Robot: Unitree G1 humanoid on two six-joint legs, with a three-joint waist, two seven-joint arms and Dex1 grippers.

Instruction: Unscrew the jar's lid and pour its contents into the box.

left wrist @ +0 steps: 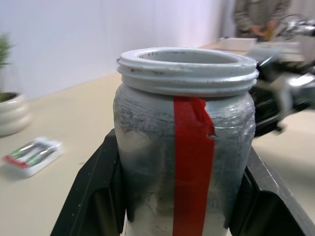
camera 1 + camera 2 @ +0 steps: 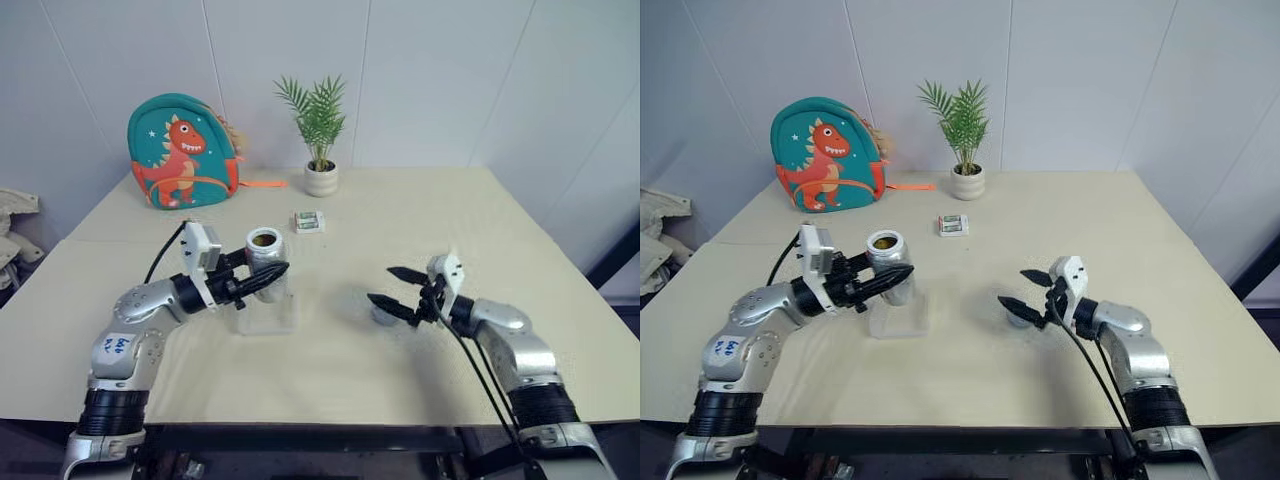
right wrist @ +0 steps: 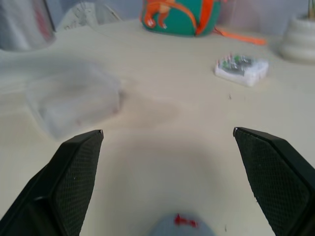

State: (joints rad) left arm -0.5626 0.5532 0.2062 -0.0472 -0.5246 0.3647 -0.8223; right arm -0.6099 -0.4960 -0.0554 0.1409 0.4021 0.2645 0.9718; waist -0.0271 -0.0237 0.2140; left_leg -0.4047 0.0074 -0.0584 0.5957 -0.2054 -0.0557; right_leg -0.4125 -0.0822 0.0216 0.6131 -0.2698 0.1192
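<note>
Left gripper (image 2: pixel 262 280) clamps the open jar (image 2: pixel 266 258) upright above the box (image 2: pixel 266 312). Right gripper (image 2: pixel 396 290) hangs wide open, the lid (image 2: pixel 383 315) on the table (image 2: pixel 420 215) beneath its fingers.

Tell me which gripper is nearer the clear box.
Left. The left gripper holds the open jar directly above the box; the right gripper stands open well off to the box's right, over the lid.

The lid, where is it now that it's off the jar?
The lid lies on the table on the robot's right, just under the open right gripper, well clear of the box and the jar.
</note>
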